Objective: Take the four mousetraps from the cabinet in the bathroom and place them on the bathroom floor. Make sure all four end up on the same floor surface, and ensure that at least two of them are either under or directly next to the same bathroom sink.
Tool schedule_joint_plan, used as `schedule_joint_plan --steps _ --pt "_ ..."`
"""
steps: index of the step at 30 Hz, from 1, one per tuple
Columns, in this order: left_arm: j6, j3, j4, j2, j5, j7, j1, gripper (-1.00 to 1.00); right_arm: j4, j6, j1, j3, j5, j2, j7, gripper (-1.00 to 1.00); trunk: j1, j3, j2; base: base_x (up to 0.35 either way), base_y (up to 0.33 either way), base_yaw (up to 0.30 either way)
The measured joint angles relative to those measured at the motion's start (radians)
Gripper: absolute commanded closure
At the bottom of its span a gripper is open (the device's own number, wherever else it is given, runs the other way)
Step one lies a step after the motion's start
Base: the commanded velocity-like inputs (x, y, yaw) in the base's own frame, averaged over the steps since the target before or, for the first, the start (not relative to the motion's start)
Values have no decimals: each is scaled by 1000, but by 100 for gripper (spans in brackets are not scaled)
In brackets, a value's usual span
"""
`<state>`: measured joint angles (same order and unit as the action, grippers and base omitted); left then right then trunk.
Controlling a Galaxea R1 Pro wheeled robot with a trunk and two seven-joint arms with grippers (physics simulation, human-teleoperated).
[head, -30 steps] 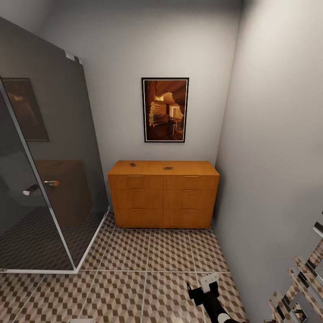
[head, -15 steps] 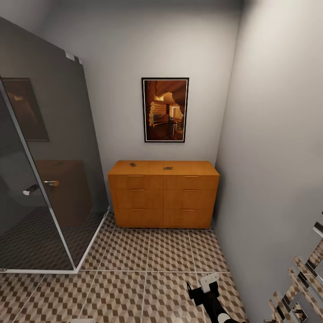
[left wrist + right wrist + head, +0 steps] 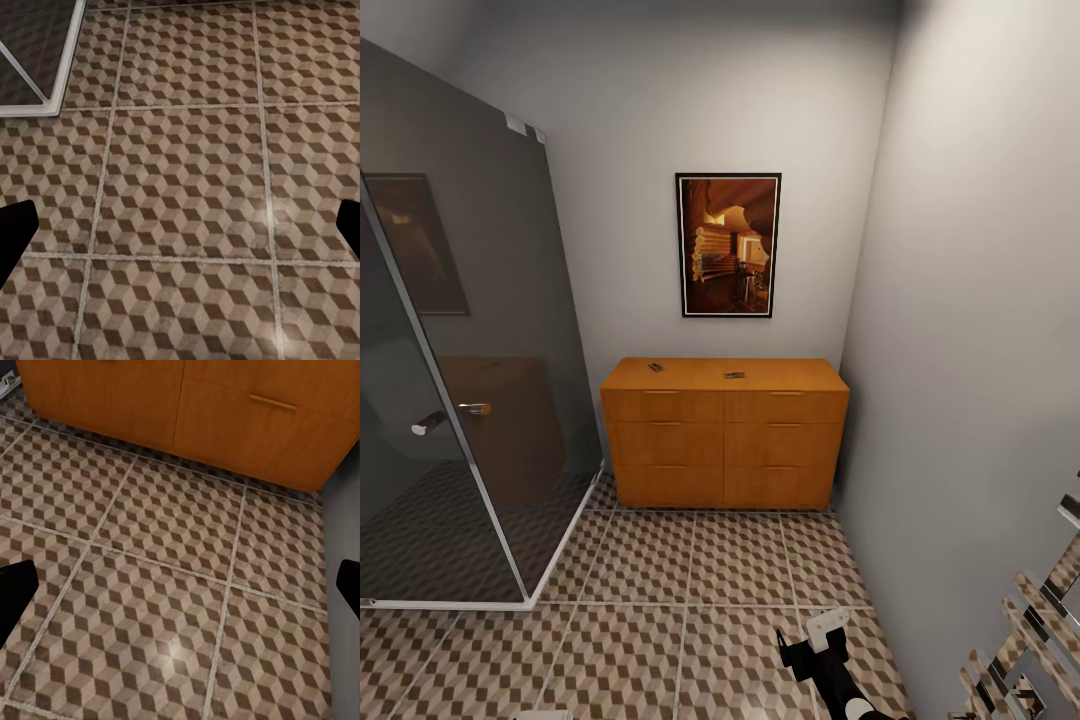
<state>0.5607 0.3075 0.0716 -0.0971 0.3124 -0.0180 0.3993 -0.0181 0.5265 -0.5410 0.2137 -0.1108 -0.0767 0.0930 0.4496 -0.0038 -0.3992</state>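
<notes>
Two mousetraps [image 3: 656,367] [image 3: 735,375] lie around the middle of the cabinet [image 3: 725,432] top's depth, seemingly light, stiff boards best pinched by their wooden edges; my right gripper [image 3: 815,640] hangs spread, empty.

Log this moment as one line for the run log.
cabinet: ahead, drawers shut | mousetraps: two on top | left claw: open, empty | right claw: open, empty
</notes>
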Motion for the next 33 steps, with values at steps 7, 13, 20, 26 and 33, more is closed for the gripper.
schedule_joint_plan --steps 7,13,20,26,33 --pt "0 0 0 0 0 0 0 -100 0 0 0 0 0 0 0 -100 0 0 0 0 0 0" --pt "0 0 0 0 0 0 0 -100 0 0 0 0 0 0 0 -100 0 0 0 0 0 0" --pt "0 0 0 0 0 0 0 -100 0 0 0 0 0 0 0 -100 0 0 0 0 0 0" --pt "0 0 0 0 0 0 0 -100 0 0 0 0 0 0 0 -100 0 0 0 0 0 0" --pt "0 0 0 0 0 0 0 -100 0 0 0 0 0 0 0 -100 0 0 0 0 0 0"
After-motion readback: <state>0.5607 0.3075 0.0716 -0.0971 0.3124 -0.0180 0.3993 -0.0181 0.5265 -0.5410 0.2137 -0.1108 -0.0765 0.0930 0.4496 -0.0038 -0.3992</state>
